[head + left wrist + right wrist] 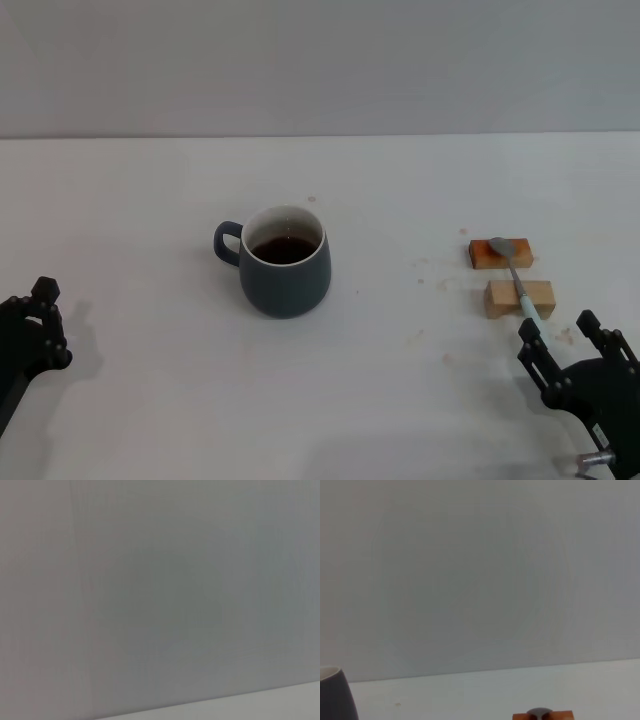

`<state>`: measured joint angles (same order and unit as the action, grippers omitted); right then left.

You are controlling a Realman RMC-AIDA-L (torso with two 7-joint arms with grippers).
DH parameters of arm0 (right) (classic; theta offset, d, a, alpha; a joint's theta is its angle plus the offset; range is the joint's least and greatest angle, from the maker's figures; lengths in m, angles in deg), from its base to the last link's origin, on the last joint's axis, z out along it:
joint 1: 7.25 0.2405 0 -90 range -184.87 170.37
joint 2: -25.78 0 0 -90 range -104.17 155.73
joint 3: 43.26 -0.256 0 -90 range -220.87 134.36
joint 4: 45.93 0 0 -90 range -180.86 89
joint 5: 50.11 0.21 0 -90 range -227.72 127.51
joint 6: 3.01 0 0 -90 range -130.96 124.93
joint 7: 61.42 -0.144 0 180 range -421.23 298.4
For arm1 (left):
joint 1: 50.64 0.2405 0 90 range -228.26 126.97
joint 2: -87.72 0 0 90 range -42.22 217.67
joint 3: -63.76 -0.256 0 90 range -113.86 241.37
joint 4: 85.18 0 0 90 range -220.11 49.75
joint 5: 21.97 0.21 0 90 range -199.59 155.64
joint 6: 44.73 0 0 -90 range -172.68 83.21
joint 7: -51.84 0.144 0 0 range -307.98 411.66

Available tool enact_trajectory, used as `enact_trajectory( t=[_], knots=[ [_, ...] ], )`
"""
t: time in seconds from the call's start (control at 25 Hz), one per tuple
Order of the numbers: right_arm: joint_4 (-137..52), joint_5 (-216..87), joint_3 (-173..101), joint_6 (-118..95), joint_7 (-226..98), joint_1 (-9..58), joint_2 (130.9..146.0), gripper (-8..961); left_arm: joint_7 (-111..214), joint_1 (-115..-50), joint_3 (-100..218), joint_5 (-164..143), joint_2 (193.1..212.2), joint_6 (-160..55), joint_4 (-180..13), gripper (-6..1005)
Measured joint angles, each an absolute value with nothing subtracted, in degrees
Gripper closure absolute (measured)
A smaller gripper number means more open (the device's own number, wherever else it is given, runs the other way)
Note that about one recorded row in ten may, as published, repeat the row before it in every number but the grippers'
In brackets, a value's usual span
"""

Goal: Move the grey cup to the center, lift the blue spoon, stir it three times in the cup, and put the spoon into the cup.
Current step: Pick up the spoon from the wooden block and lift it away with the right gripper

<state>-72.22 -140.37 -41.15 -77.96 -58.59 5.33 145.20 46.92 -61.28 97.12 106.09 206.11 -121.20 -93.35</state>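
Observation:
The grey cup [286, 262] stands upright near the middle of the white table, handle to the left, dark liquid inside. Its side shows in the right wrist view [335, 696]. The blue spoon [516, 274] lies across an orange block [500, 253] and a pale wooden block [519, 298] to the right of the cup, with its metal bowl on the orange one. The spoon bowl shows in the right wrist view [538, 712]. My right gripper [563, 342] is open and empty just in front of the spoon's handle end. My left gripper [30, 318] sits at the near left edge, far from the cup.
The white table [150, 200] runs back to a plain grey wall. A few small stains mark the table around the blocks. The left wrist view shows only the wall and a strip of table [280, 702].

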Motion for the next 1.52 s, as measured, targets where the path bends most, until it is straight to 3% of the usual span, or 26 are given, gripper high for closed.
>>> enact_trajectory(
  t=[1.52],
  knots=[
    [-72.4,-139.9,-41.5,-75.2,-59.0,6.6,145.22,277,46.9,-61.9,97.2,106.1,206.02,-121.0,-93.4,1001]
  ],
)
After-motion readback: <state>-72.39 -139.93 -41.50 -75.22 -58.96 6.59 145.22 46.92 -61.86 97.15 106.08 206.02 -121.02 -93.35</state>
